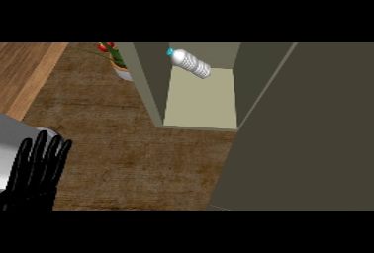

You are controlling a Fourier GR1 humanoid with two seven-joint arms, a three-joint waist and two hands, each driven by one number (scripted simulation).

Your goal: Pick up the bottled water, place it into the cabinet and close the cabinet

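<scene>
Clear ribbed plastic water bottle (pixel 191 63) with its blue cap already lies tilted inside the olive cabinet (pixel 201 101), so you face its open door (pixel 306 138) at right, far from your straight-fingered left hand (pixel 36 165).

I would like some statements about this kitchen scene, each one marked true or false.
1. The bottled water lies tilted inside the cabinet. True.
2. The cabinet door is closed. False: it stands open at the right.
3. The left hand holds the bottle. False: its fingers are straight and it holds nothing, at the lower left.
4. A potted plant stands left of the cabinet. True.
5. The right hand is visible. False: it does not show.
</scene>
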